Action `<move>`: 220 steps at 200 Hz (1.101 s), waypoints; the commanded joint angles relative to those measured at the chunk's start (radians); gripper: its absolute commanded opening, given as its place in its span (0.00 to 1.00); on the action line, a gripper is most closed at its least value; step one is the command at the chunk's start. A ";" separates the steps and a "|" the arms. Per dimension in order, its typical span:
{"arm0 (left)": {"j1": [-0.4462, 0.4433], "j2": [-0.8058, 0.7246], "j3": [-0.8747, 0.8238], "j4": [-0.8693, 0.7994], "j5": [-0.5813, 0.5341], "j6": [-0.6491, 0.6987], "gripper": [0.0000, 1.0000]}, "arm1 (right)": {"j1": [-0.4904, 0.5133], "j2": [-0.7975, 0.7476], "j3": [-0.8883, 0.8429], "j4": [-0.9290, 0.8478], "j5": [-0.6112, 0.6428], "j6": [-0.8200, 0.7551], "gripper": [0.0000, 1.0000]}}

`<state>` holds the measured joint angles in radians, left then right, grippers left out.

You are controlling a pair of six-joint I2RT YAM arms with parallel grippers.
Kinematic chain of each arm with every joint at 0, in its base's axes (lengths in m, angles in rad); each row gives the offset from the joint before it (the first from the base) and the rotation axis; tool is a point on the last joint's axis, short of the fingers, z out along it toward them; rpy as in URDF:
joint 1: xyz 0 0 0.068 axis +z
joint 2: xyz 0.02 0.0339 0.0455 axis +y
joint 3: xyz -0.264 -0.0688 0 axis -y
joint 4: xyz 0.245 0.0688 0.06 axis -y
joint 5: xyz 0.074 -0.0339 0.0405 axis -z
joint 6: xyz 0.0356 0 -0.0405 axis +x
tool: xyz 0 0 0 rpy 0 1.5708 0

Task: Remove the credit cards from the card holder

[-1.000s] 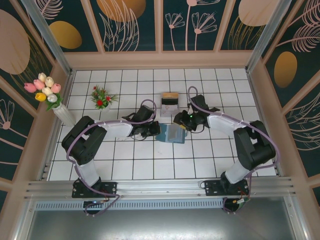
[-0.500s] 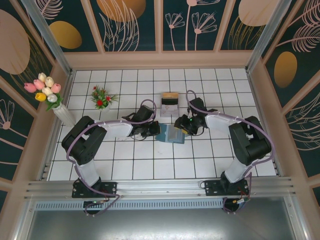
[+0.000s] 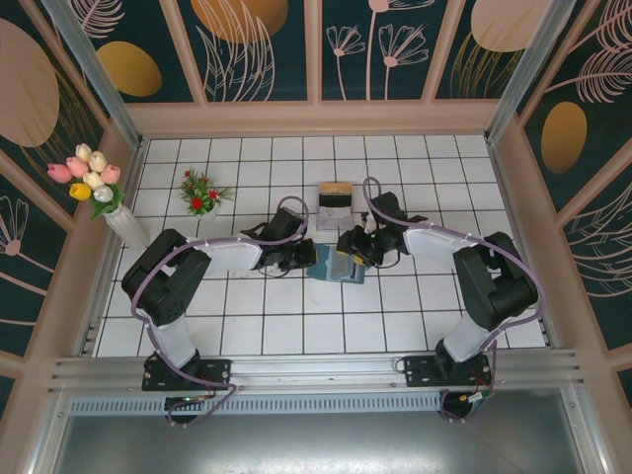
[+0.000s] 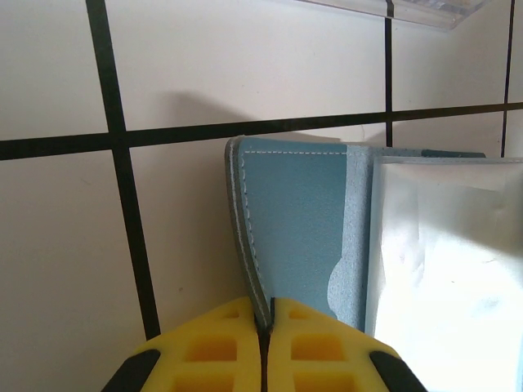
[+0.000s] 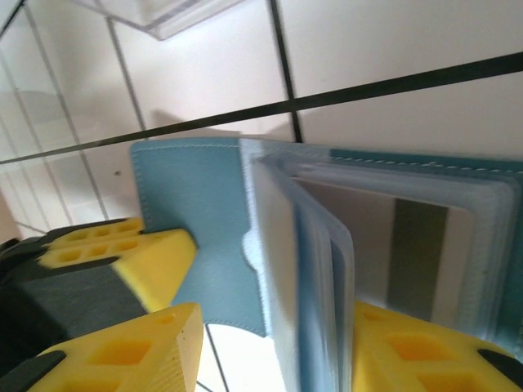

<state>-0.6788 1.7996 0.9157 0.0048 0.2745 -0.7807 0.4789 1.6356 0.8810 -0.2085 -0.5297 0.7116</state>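
The teal card holder [image 3: 334, 267] lies open on the white tiles between both arms. My left gripper [image 4: 265, 322] is shut on the edge of its left flap [image 4: 294, 220], pinned between the yellow pads. The holder's clear sleeves [image 5: 302, 245] stand up in a fan, and my right gripper [image 5: 274, 359] is open astride them: the right finger [image 5: 425, 351] rests against the sleeves, the left finger [image 5: 122, 351] stands apart. A pale credit card [image 5: 368, 237] with a grey stripe shows inside a sleeve. From above, the right gripper [image 3: 353, 249] sits over the holder's far right part.
A grey stand [image 3: 335, 203] with a tan top edge stands just behind the holder. A small red flower pot [image 3: 200, 193] and a vase of tulips [image 3: 96, 180] are at the left. Wooden walls ring the tiled floor [image 3: 296, 326].
My right gripper has moved a little over the holder's right part. The left gripper keeps the same hold on the flap.
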 commanded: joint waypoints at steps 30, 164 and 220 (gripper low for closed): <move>0.013 0.002 -0.012 0.012 0.026 -0.009 0.00 | 0.011 -0.055 -0.030 0.191 -0.173 0.020 0.48; 0.022 -0.052 -0.030 0.034 0.063 -0.014 0.06 | 0.049 0.112 0.002 0.242 -0.138 0.062 0.44; 0.033 -0.166 -0.028 -0.036 0.009 -0.034 0.25 | 0.050 0.169 0.017 0.230 -0.132 0.067 0.42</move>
<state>-0.6624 1.7187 0.8909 0.0174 0.3233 -0.7963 0.5255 1.7763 0.8783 0.0319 -0.6796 0.7761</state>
